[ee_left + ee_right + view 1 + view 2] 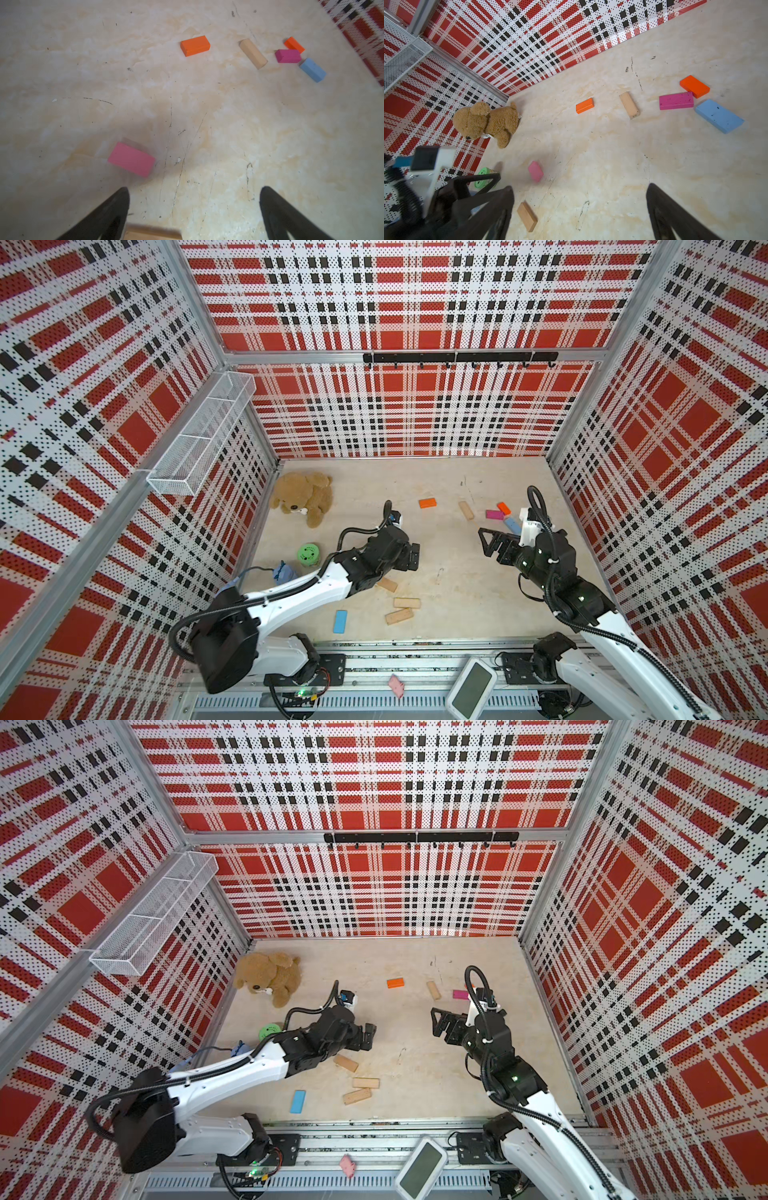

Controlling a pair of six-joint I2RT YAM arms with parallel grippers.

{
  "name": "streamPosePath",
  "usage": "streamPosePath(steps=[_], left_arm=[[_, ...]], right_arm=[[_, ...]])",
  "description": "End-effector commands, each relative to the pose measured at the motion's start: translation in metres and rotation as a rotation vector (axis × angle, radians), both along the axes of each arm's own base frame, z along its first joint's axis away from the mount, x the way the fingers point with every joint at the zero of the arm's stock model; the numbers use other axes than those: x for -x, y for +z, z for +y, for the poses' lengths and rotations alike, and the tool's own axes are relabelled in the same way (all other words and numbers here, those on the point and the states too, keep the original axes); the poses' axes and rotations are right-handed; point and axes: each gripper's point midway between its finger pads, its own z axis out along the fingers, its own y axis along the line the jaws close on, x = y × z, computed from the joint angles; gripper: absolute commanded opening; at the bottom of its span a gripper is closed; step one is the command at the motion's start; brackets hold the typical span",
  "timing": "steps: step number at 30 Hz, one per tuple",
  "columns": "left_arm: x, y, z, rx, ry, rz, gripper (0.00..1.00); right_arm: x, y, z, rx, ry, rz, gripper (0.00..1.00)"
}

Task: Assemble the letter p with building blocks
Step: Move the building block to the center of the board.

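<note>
The building blocks lie scattered on the beige table. Far right are an orange block (427, 502), a tan one (466, 510), a magenta one (494, 514), a second orange one (503, 508) and a light blue one (512, 525). Near the front are three tan blocks (407, 603) and a light blue block (340, 621). A blurred pink block (131, 159) shows just ahead of my left gripper (194, 193), which is open and empty. My right gripper (580, 189) is also open and empty over bare table, pointing toward the left gripper (411, 556).
A brown teddy bear (303, 497) sits in the far left corner, and a green cylinder toy (308, 553) stands beside the left arm. A wire basket (199, 435) hangs on the left wall. A white device (471, 686) and a pink piece (396, 685) lie on the front rail.
</note>
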Motion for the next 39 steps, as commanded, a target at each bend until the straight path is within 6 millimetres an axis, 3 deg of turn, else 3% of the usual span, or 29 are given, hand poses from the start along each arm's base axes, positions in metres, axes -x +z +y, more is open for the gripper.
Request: streamPosePath(steps=[1,6,11,19,27,39], left_arm=[[-0.022,-0.007,-0.012,-0.055,0.070,0.011,0.99],[-0.063,-0.025,-0.046,-0.121,0.091,0.059,0.99],[-0.107,-0.036,-0.068,-0.147,0.144,0.083,0.99],[-0.164,-0.053,-0.079,-0.134,0.194,0.104,0.99],[-0.198,-0.079,-0.097,-0.168,0.204,0.132,1.00],[-0.222,-0.098,-0.095,-0.153,0.259,0.151,0.93]], right_arm=[[0.005,0.003,0.002,-0.006,0.023,-0.028,1.00],[0.006,-0.005,-0.003,0.011,0.005,-0.025,1.00],[0.007,-0.004,0.003,-0.008,0.034,-0.032,1.00],[0.010,0.002,0.008,-0.034,0.059,-0.043,1.00],[0.014,0.009,0.010,-0.050,0.076,-0.063,1.00],[0.015,0.009,0.022,-0.077,0.133,-0.050,1.00]])
